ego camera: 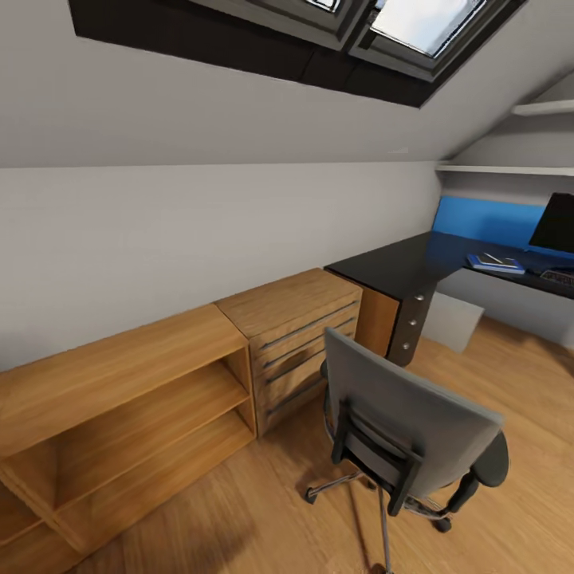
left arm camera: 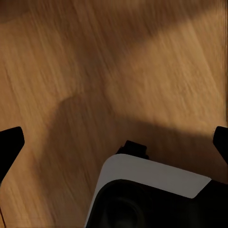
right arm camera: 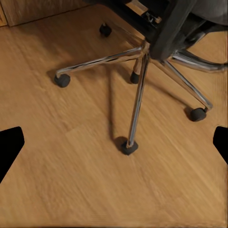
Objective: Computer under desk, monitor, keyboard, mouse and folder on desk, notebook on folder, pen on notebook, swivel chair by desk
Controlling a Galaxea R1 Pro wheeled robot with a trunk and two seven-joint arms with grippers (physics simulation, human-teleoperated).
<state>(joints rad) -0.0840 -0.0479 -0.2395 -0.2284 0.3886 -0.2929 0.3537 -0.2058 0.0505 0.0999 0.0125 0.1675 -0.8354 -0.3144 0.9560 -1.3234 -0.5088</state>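
The grey swivel chair stands on the wood floor with its back toward me, a little away from the black desk. On the desk, left of the keyboard, lies the blue folder with a thin pale item on it, too small to tell as notebook or pen. The monitor and a corner of the keyboard are cut by the frame edge. The mouse is out of view. The light-grey computer sits under the desk. My left gripper hangs open over bare floor. My right gripper is open above the chair's chrome base.
A light-wood chest of drawers and an open shelf unit line the left wall beside the desk. A blue panel backs the desk. The sloped ceiling holds a skylight. Part of my own base is below the left gripper.
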